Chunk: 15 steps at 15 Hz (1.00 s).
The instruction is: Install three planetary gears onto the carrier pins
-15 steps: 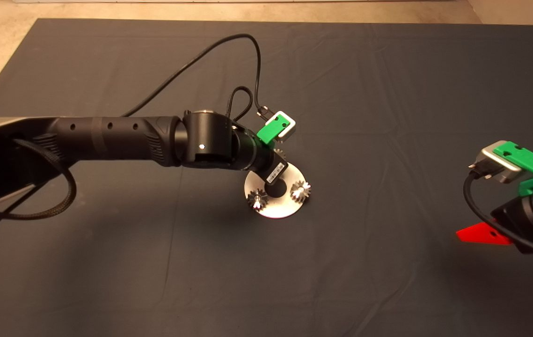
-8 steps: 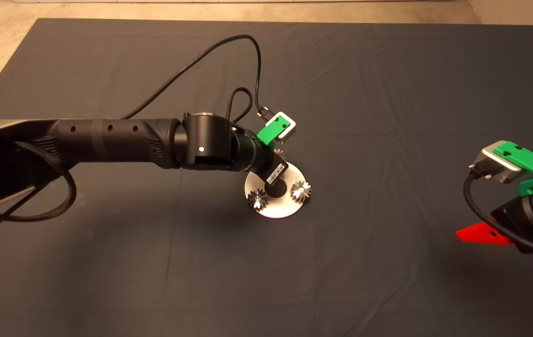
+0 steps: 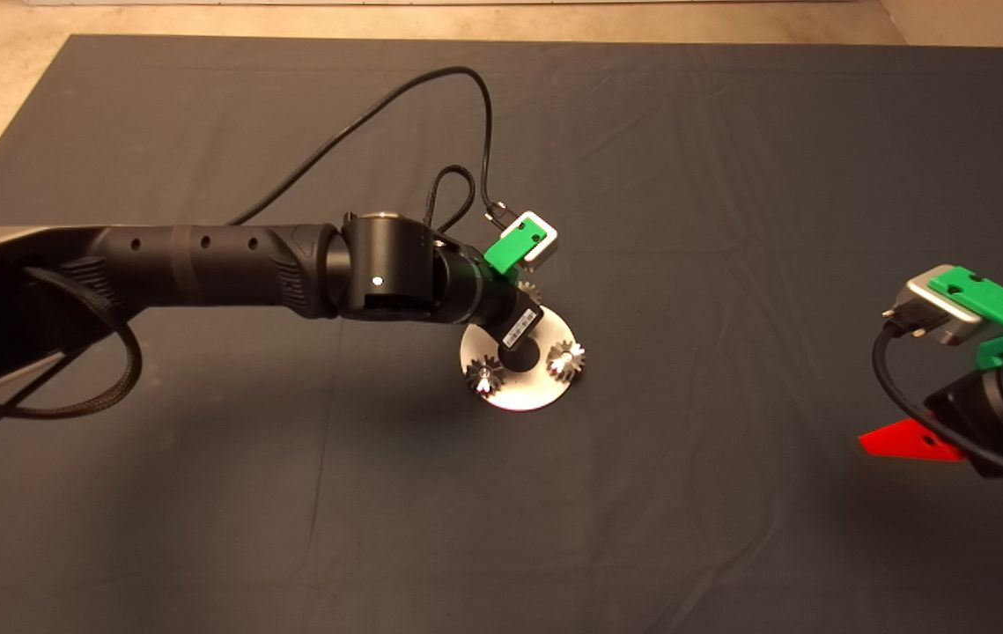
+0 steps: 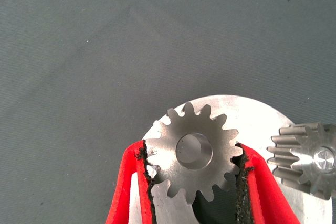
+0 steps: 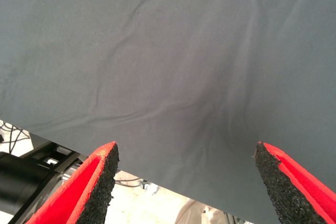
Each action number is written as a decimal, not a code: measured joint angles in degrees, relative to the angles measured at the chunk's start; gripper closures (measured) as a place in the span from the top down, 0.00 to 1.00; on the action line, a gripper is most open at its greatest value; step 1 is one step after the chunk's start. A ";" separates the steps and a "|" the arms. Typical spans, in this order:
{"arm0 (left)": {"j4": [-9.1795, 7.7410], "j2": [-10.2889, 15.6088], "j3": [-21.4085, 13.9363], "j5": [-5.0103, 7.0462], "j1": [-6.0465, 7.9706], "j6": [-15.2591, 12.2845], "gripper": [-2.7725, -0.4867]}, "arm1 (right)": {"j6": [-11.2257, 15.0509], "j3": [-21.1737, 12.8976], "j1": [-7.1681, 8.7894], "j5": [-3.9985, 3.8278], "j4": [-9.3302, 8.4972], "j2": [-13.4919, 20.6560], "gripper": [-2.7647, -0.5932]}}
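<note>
A third planetary gear (image 4: 193, 153) is pinched between the pads of the left gripper (image 4: 192, 182) over the disc (image 3: 519, 392), apparently not seated on a pin, two gears (image 3: 484, 373) (image 3: 565, 357) are mounted, and the right gripper (image 5: 184, 182) is parked with fingers spread over the mat (image 3: 730, 176).

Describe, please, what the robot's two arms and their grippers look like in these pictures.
Both arms are black. The left arm is a ribbed tube with small holes, a white dot on its wrist joint, a white barcode label near the left gripper, and black cables looping off it. Each wrist carries a green bracket on a silver camera block. The right gripper and the left have red fingers lined with rough black pads.
</note>
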<state>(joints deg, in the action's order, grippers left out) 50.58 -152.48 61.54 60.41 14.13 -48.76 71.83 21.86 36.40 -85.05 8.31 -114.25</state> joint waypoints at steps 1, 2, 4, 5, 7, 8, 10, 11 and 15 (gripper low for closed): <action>-0.02 -0.02 0.01 -0.13 -0.01 0.01 0.05 | 0.00 0.00 0.00 0.00 0.00 0.00 0.61; -0.02 0.00 0.01 -0.25 -0.07 0.01 0.05 | -0.02 0.00 0.00 -0.01 0.00 0.00 0.61; -0.02 0.11 0.01 -0.87 -0.21 0.01 0.05 | 0.00 -0.01 0.00 -0.02 -0.02 0.02 0.61; -0.02 0.13 0.01 -0.98 -0.24 0.01 0.05 | 0.00 0.00 0.00 -0.01 -0.02 0.02 0.61; -0.02 0.28 0.01 -1.38 -0.29 0.04 0.05 | 0.00 0.00 0.00 -0.02 -0.02 0.14 0.61; -0.02 0.40 0.01 -1.48 -0.30 0.04 0.05 | 0.00 0.00 0.00 -0.02 -0.02 0.13 0.61; -0.17 0.89 0.01 -2.39 -0.35 0.85 0.05 | 0.00 0.00 0.00 0.00 -0.04 0.13 0.61; -0.28 1.30 0.01 -2.64 -0.40 1.57 0.05 | 0.00 0.00 0.00 -0.02 -0.02 0.13 0.61; -1.07 1.92 0.01 -3.74 -0.49 1.74 0.05 | 0.00 0.00 0.00 -0.02 -0.05 0.13 0.61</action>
<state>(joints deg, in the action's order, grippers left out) 49.51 -150.56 61.55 56.67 13.64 -47.02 71.83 21.86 36.40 -85.08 8.27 -114.12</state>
